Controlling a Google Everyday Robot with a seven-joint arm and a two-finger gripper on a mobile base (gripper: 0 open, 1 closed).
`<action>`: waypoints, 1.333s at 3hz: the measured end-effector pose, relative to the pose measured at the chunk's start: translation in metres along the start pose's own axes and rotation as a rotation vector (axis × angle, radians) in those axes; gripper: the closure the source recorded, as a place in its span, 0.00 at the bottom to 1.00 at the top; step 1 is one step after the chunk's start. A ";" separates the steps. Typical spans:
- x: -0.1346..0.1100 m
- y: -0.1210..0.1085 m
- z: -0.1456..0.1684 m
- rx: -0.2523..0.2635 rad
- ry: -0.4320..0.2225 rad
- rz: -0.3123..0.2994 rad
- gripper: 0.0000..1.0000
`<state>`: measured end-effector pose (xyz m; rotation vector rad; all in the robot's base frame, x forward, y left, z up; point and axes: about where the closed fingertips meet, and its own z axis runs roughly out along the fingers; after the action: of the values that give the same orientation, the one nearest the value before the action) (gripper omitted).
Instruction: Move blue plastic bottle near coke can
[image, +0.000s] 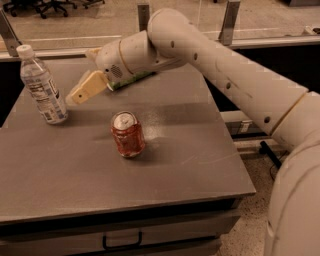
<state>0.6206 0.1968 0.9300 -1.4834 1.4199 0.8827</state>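
The blue plastic bottle (41, 85) stands upright near the table's left edge, clear with a white cap and a white label. The coke can (128, 134) stands upright near the middle of the table, red with a silver top. My gripper (80, 93) hangs above the table to the right of the bottle and up-left of the can, its tan fingers pointing left toward the bottle. It holds nothing and touches neither thing.
A green chip bag (131, 80) lies at the back of the table, mostly hidden behind my arm. The grey table (175, 170) has a drawer handle at the front. A rail with posts runs behind the table.
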 end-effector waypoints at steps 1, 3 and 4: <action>0.001 0.004 0.044 -0.034 -0.053 -0.022 0.00; -0.009 0.002 0.090 -0.090 -0.098 -0.049 0.00; -0.008 0.005 0.099 -0.124 -0.104 -0.043 0.18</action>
<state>0.6229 0.2918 0.9006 -1.5313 1.2733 1.0219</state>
